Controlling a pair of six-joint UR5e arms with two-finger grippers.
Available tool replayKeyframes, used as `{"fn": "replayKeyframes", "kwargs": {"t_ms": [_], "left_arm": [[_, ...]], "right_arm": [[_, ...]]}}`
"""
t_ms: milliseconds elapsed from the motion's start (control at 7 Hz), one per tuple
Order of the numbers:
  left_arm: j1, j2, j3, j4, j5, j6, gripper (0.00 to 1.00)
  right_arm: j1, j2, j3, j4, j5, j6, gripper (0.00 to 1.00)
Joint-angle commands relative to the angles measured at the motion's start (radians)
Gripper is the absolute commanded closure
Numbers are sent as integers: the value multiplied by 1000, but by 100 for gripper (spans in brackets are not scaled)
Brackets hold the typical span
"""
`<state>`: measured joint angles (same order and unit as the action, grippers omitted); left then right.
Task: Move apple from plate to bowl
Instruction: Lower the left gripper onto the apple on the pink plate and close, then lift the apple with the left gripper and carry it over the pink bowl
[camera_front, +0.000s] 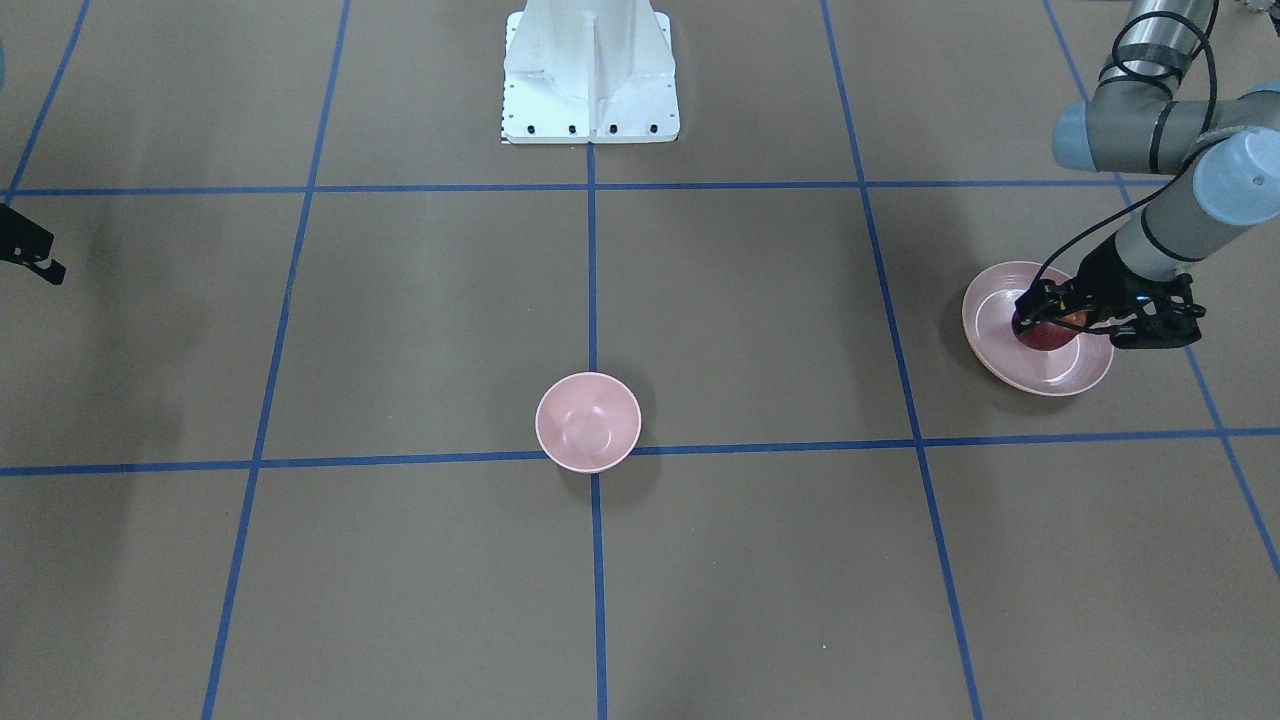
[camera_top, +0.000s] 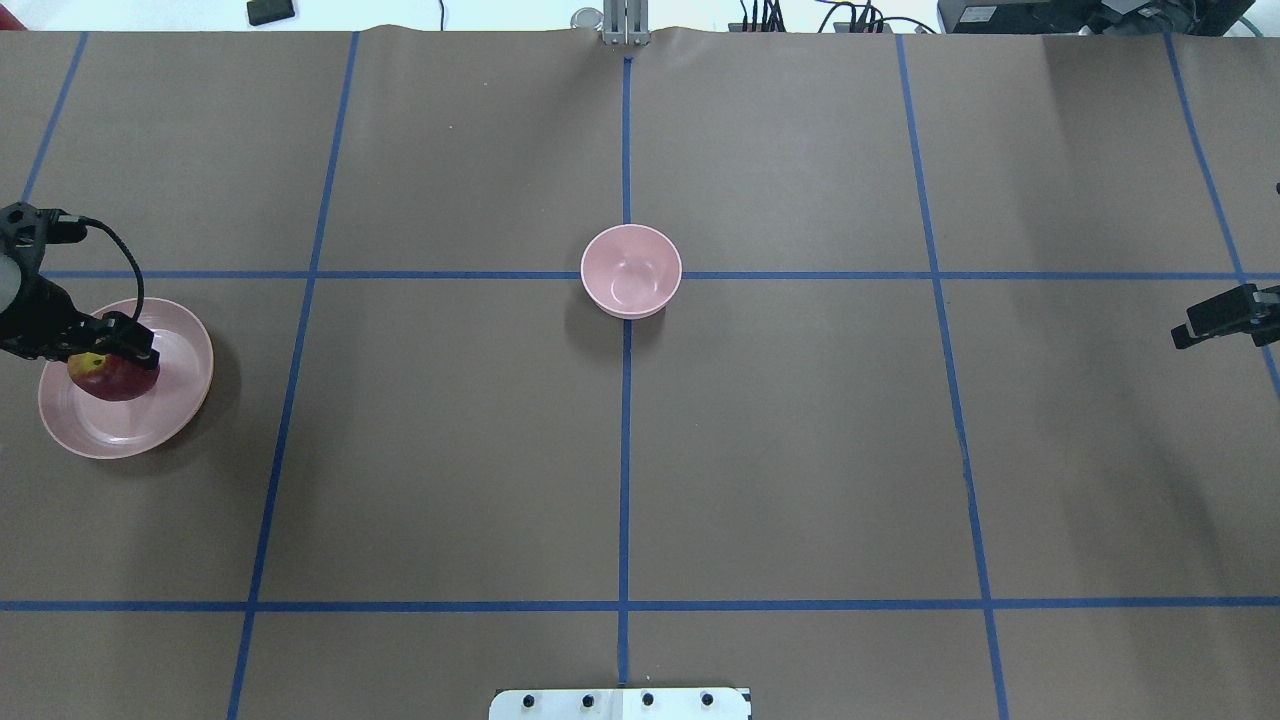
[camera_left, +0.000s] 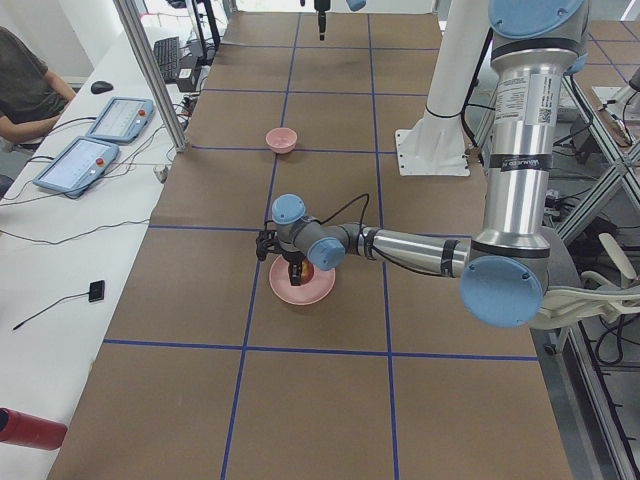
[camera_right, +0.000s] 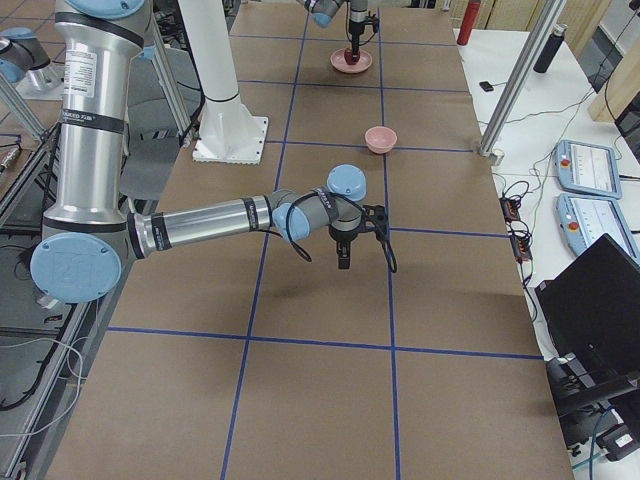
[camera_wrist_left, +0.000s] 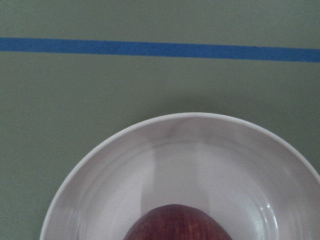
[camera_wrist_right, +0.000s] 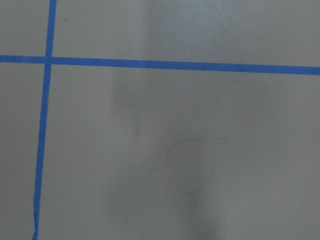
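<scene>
One dark red apple (camera_top: 122, 382) on one shallow pink plate (camera_top: 175, 400) on the brown table (camera_top: 450, 450). Left gripper (camera_top: 108, 362) straddles it, clamping it. One deep pink bowl (camera_top: 602, 290) stands well apart, centrally. Right gripper (camera_top: 1188, 335) jaws open.

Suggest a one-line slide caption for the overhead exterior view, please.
Left gripper clamping the apple on the plate; the empty bowl waits off to the right.

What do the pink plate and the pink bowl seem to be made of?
The plate: likely smooth plastic or melamine, semi-glossy; soft highlights on its inner ring. The bowl: seemingly the same, even pale pink, faint sheen. Glazed ceramic is possible too.
</scene>
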<state>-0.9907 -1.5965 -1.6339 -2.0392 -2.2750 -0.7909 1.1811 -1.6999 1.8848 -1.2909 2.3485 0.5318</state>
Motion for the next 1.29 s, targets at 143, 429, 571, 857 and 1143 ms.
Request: {"fn": "replayKeyframes", "kwargs": {"t_ms": [143, 429, 571, 857, 1143], "left_arm": [[-54, -194, -240, 445, -146, -57, 100], [139, -444, -229, 487, -62, -336, 100], [205, -600, -155, 493, 39, -447, 100], [227, -846, 102, 478, 86, -484, 100], [279, -1047, 411, 362, 208, -514, 100]], "right_arm": [[0, -1, 1, 1, 0, 2, 0], [0, -1, -3, 1, 0, 1, 0], [0, 0, -7, 1, 0, -1, 0], [0, 0, -7, 1, -2, -1, 0], [0, -1, 4, 1, -92, 4, 0]]}}
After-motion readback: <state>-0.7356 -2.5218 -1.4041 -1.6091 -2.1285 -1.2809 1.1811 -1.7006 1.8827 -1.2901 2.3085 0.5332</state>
